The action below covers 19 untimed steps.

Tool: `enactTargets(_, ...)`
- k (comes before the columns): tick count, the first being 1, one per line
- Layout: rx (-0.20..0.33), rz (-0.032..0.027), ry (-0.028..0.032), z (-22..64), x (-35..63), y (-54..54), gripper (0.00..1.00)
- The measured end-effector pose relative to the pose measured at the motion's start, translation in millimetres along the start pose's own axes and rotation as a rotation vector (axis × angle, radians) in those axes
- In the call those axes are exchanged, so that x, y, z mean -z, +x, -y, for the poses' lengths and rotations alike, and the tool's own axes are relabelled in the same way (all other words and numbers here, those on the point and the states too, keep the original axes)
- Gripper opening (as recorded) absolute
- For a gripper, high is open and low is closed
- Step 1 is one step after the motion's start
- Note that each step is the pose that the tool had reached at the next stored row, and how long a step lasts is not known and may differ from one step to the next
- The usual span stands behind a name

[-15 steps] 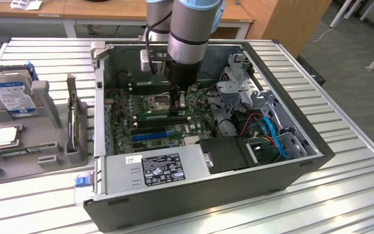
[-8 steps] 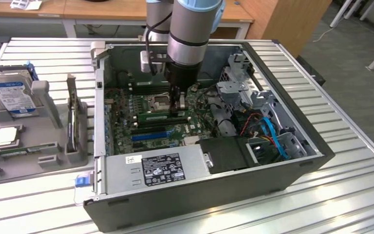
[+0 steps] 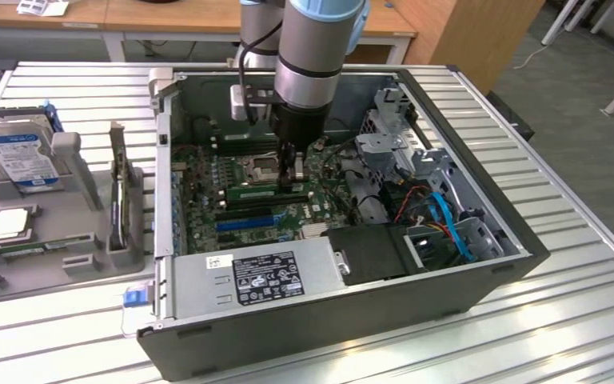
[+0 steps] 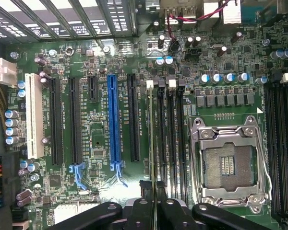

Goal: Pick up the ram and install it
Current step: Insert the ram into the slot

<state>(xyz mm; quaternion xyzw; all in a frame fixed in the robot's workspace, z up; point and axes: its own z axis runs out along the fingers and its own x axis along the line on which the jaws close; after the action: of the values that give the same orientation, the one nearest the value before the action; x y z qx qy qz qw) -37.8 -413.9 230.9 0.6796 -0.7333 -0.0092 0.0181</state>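
The ram [image 4: 151,139] shows edge-on as a thin green strip standing over the memory slots [image 4: 169,139] beside the processor socket [image 4: 228,160]. My gripper [image 4: 155,203] is shut on it, with a black finger [image 4: 139,211] on each side of the strip. In the exterior view my gripper [image 3: 291,172] reaches straight down into the open computer case [image 3: 467,276]. The ram [image 3: 265,191] lies as a green strip at its tips, low over the motherboard [image 3: 205,192]. Whether the stick is seated in a slot I cannot tell.
A grey fixture [image 3: 83,240] at the exterior view's left holds a blue-labelled hard drive [image 3: 19,156], a silver processor chip [image 3: 9,224] and a thin upright card [image 3: 121,192]. The power supply [image 3: 253,276], drive cage [image 3: 392,148] and blue cables [image 3: 446,216] crowd the case.
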Motion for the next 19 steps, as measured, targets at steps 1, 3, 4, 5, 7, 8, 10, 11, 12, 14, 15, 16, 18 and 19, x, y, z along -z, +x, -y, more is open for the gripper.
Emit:
enactTargets(1, 0.000, 0.0002, 0.0001, 0.0, -0.1, -0.3, 0.13)
enactTargets(3, 0.000, 0.0001, 0.0000, -0.1, -0.1, -0.6, 0.13)
enactTargets(4, 0.000, 0.0000, 0.0000, -0.1, -0.1, -0.5, 0.13)
enactTargets(5, 0.000, -0.0002, -0.0001, -0.1, -0.3, -0.5, 0.13)
enactTargets(7, 0.000, -0.0002, 0.0000, 0.0, -2.4, -0.6, 0.13)
enactTargets(8, 0.000, -0.0005, 0.0000, 0.1, -3.3, -0.6, 0.13)
enactTargets(10, 0.000, -0.0008, 0.0000, 0.1, -4.2, -0.6, 0.13)
enactTargets(11, 0.000, -0.0009, -0.0001, 0.1, -4.1, -0.6, 0.13)
enactTargets(12, 0.000, -0.0009, -0.0001, 0.1, -4.1, -0.6, 0.13)
enactTargets(14, 0.000, -0.0007, 0.0000, 0.1, -4.2, -0.6, 0.13)
enactTargets(15, 0.000, -0.0007, 0.0000, 0.1, -4.2, -0.6, 0.13)
enactTargets(16, 0.000, -0.0008, 0.0000, 0.1, -4.2, -0.6, 0.13)
enactTargets(18, 0.000, -0.0006, 0.0000, 0.1, -4.2, -0.6, 0.13)
enactTargets(19, 0.000, -0.0004, 0.0001, 0.1, -4.2, -0.7, 0.13)
